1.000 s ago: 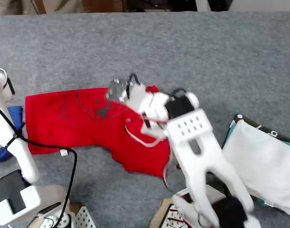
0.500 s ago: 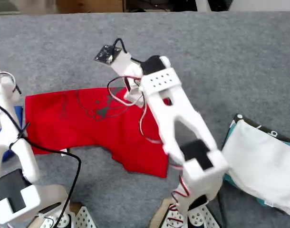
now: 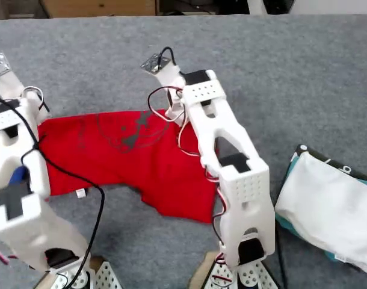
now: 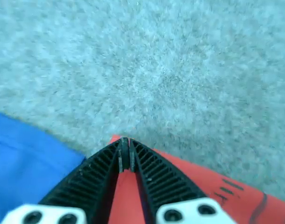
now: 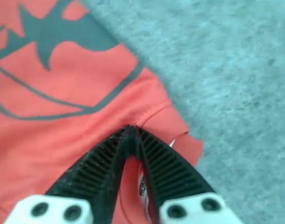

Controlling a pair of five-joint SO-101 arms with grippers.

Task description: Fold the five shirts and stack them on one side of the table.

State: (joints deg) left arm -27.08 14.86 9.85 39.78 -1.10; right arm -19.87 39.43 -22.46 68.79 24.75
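Observation:
A red shirt with a dark print lies spread on the grey table. My left gripper is at the shirt's far left corner. In the left wrist view it is shut, its tips over the corner of the red shirt. My right gripper is at the shirt's far edge near the collar. In the right wrist view it is shut on a crease of the red shirt beside the print.
A blue cloth lies just left of the red shirt, under the left arm. A folded white shirt rests on a teal one at the right edge. The far half of the table is bare carpet.
The right arm swung up from lying across the shirt and lowered its gripper onto the far edge. The left arm moved in to the shirt's far left corner.

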